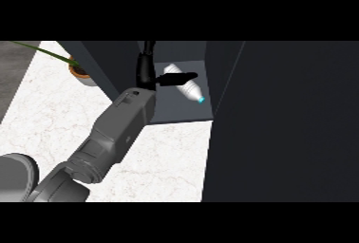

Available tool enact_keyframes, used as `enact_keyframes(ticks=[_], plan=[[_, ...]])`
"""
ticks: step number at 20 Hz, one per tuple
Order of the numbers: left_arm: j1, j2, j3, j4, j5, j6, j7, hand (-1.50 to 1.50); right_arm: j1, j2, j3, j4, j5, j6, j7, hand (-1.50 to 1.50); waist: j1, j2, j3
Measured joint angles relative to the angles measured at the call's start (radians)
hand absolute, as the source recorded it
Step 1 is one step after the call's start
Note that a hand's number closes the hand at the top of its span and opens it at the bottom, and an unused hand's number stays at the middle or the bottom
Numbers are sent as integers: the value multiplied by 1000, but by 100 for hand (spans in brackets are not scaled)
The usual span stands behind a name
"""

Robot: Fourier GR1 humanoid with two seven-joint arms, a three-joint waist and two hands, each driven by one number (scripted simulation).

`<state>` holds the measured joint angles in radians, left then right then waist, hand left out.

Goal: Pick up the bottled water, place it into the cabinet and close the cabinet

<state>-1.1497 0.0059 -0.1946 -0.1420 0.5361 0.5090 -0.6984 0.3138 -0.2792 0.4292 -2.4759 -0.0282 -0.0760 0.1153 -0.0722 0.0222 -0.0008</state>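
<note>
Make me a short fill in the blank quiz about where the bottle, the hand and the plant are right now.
1. The bottle lies inside the ____.
2. The bottle's cap is ____ in colour.
3. The left hand touches the ____.
4. The potted plant stands to the ____ of the cabinet.

Missing words: cabinet; blue; bottle; left

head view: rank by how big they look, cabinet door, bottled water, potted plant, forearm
1. cabinet door, the dark panel filling the right side
2. forearm, though nearness to the camera enlarges it
3. potted plant and bottled water: too alike to rank; the plant is partly hidden by the cabinet wall
</note>
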Motion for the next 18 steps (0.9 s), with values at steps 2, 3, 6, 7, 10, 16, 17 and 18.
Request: enact_keyframes(ticks=[2, 3, 6, 7, 10, 16, 17, 18], plan=[[-1, -2, 3, -25, 8, -62, -6, -150, 9, 3, 8, -1, 1, 1, -5, -150, 0, -3, 0], [-7, -3, 5, -33, 8, -92, -8, -150, 4, 1, 3, -3, 0, 1, 6, -150, 5, -4, 0], [3, -5, -1, -73, 22, -176, -7, -150, 11, 7, 9, -3, 2, 0, 0, -150, 10, -9, 0], [10, -5, -8, -89, 33, -189, -5, -150, 12, 6, 7, -2, 2, 4, -3, -150, 9, -10, 0], [36, -5, -23, -143, 62, -230, 5, -150, 20, 1, -13, -4, 1, 12, -5, -150, 19, -14, 0], [159, -6, -108, -351, 129, -232, 61, -150, 39, 2, 1, -10, 6, 9, 9, -150, 48, -26, 1], [187, -6, -122, -397, 133, -223, 70, -150, 44, 1, 1, -10, 8, 10, 6, -150, 53, -28, 1], [214, -6, -138, -445, 132, -215, 91, 150, 45, 3, 4, -8, 9, 8, 6, -150, 60, -29, 1]])
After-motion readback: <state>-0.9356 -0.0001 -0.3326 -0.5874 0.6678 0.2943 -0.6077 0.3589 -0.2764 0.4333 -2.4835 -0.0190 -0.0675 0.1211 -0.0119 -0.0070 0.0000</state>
